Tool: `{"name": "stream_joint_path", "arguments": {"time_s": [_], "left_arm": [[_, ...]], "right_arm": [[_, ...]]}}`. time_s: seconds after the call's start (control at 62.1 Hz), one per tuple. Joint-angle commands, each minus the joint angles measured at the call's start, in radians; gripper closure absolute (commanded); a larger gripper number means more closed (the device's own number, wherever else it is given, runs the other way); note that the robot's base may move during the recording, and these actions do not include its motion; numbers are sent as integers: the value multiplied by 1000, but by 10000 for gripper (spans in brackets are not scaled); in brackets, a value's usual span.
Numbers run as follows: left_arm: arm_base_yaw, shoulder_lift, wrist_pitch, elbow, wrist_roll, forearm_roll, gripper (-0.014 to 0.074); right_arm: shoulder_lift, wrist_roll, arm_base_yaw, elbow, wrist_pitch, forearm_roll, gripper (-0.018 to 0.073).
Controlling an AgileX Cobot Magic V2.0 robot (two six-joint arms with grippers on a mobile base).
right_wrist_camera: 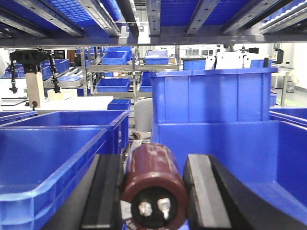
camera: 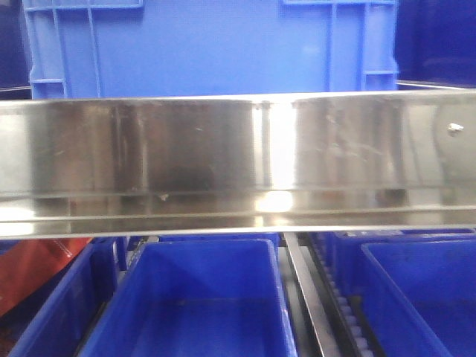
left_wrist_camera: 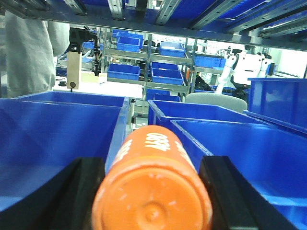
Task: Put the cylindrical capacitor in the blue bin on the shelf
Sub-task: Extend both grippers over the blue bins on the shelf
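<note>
Orange cylindrical capacitor (left_wrist_camera: 151,191), white numerals — blue bins (camera: 208,247), silvery shelf rail (camera: 186,149), a seemingly maroon cylinder (right_wrist_camera: 152,182).

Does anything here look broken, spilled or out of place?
Nothing looks spilled or broken. The left gripper holds the orange cylindrical capacitor squarely, the right gripper a brown capacitor. The blue bins sit straight. Only a red shape at the front view's lower left is unclear.

Maroon two-terminal capacitor (right_wrist_camera: 152,184); wooden post (right_wrist_camera: 36,88) and white table (right_wrist_camera: 72,103) beyond.
</note>
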Motion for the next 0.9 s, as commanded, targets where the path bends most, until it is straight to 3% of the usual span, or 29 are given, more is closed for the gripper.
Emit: {"name": "stream_joint_path", "arguments": {"time_s": [0.0, 0.886], "left_arm": [[2, -3, -24, 2, 2, -7, 707], [2, -3, -24, 2, 2, -7, 707]], "right_arm": [[-2, -4, 0, 2, -31, -6, 723], [-2, -4, 0, 2, -45, -6, 723]]}}
